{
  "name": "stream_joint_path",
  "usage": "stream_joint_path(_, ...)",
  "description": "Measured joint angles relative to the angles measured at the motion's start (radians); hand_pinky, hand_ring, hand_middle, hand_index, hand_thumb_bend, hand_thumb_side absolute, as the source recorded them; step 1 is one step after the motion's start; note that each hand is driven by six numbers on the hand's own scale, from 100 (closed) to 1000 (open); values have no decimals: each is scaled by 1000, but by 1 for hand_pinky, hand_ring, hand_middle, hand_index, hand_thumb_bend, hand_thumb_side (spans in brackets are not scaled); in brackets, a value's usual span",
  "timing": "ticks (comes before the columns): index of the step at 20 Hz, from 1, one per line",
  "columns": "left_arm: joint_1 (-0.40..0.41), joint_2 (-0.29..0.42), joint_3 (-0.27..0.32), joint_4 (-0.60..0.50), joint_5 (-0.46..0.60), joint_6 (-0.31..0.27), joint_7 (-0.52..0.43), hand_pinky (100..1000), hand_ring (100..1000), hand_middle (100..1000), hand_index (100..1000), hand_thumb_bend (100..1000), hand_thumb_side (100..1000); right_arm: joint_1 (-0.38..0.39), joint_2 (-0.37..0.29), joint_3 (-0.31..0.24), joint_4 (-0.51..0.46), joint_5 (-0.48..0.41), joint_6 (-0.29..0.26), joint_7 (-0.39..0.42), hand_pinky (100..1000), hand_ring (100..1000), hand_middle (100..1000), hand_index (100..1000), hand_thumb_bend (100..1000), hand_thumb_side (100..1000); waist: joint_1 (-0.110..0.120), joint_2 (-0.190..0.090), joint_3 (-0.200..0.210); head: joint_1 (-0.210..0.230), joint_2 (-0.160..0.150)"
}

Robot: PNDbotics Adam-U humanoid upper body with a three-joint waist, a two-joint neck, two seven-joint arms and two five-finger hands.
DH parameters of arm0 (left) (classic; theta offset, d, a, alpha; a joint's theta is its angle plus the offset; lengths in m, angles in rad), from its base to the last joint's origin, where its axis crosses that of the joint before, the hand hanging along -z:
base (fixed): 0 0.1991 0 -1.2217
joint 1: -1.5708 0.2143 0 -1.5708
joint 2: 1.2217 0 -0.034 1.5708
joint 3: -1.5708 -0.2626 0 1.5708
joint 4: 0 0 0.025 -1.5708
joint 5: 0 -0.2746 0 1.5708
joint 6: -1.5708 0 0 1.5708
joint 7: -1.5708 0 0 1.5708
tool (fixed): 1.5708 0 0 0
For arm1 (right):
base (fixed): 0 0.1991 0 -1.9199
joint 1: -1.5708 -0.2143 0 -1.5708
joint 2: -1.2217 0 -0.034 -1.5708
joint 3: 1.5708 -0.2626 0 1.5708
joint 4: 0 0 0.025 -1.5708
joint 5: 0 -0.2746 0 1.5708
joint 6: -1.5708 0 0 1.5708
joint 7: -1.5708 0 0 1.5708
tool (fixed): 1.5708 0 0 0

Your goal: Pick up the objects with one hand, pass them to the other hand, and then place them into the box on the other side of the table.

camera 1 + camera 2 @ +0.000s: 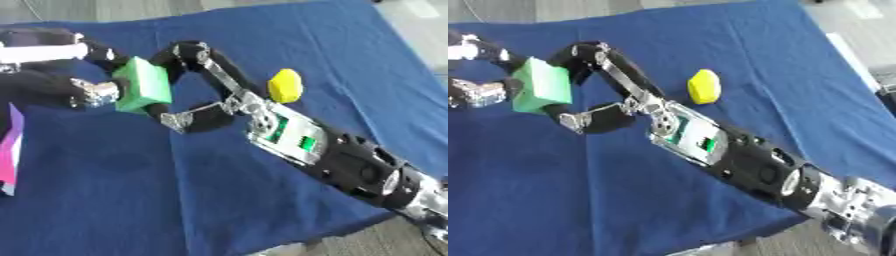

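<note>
Right forearm: nearest the camera, it enters from the lower right corner and runs up and left across the blue cloth [262,210].
Right hand [229,100]: its fingers are curled round the right side of the green block, one set over the top edge and one under the lower edge.
Green block [144,85]: it is held in the air above the cloth, left of centre, between the two hands.
Left hand [92,92]: it meets the block from the left, with fingers closed against the upper left and lower left faces, so both hands are clamped on the block at once.
Step in hand: the block is judged to be mid-transfer from one hand to the other.
Handling: the block appears stiff, light and smooth-sided, with flat faces; it is best taken across two opposite flat faces, clear of the fingers already on it.
Risk: a slip is possible if one hand is released before the other is seated.
Yellow piece [285,86]: it lies on the cloth just beyond the right hand, untouched.
Pink edge [10,150]: a pink panel is seen at the left border; it may be the box, but this cannot be told.
</note>
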Motion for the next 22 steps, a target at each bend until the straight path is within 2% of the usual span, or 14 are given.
stream_joint_path(18,1,0,-1,0,5,-7,0,1000,865,719,900,100,1000,0,-6,2,0,-4,-1,3,577,588,556,610,223,100,0,0,-1,-3,0)
stream_joint_path(19,1,0,-2,0,5,-6,-1,1000,865,719,899,100,977,1,-6,2,0,-4,-1,3,577,588,557,610,222,100,0,0,-1,-5,0)
stream_joint_path(21,1,0,-2,0,5,-4,-2,1000,864,718,896,100,755,1,-6,3,0,-4,-1,3,577,588,557,610,219,100,0,0,-1,-7,0)
stream_joint_path(22,1,0,-4,0,5,-3,-2,1000,864,718,893,100,473,1,-6,3,0,-5,-1,3,577,588,557,610,219,100,0,0,-2,-7,0)
